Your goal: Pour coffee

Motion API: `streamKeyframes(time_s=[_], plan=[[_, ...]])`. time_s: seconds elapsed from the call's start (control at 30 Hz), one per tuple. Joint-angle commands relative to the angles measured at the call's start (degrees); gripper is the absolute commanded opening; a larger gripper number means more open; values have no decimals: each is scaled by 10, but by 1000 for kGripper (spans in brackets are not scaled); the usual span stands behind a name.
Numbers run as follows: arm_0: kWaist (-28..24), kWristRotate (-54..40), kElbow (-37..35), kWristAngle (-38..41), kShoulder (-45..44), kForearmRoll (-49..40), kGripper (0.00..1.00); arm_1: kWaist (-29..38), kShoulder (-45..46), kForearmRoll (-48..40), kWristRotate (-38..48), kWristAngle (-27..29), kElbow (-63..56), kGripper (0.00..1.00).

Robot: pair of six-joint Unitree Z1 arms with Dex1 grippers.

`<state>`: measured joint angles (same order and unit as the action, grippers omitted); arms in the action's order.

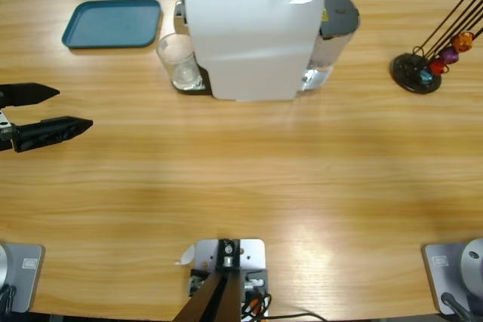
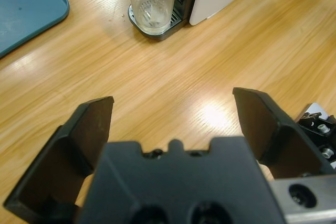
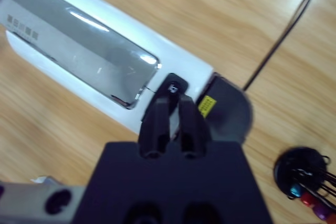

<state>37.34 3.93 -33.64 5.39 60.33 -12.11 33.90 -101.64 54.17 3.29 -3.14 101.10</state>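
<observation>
Overhead, a white coffee machine (image 1: 253,39) stood at the far middle of the wooden tabletop (image 1: 249,179), with a clear glass tumbler (image 1: 178,62) on its drip tray at the machine's left side. A teal tray (image 1: 113,23) lay well to the left of the glass, and a black capsule stand (image 1: 416,72) with coloured capsules sat near the right edge. The left gripper (image 1: 66,108) entered from the left edge, jaws spread, apart from the glass.

In the left wrist view, the left gripper's jaws were wide apart over bare wood, the tumbler ahead; it held no coffee.

In the right wrist view, the right gripper (image 3: 170,106) hung above the machine's top, jaws pressed together, tips at a small black button (image 3: 173,87).
</observation>
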Motion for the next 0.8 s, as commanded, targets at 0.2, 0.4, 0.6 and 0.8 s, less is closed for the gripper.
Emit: streamKeyframes(time_s=[0.2,0.4,0.6,0.8], plan=[[5,-5,21,5,-2,-6,1000,28,103,-13,1,12,-44,1000],[5,-5,21,5,0,-6,1000,28,85,-17,1,12,-40,1000],[5,-5,21,5,1,-6,1000,28,80,-17,1,15,-40,1000],[5,-5,22,5,1,-6,1000,28,76,-17,1,15,-41,1000]])
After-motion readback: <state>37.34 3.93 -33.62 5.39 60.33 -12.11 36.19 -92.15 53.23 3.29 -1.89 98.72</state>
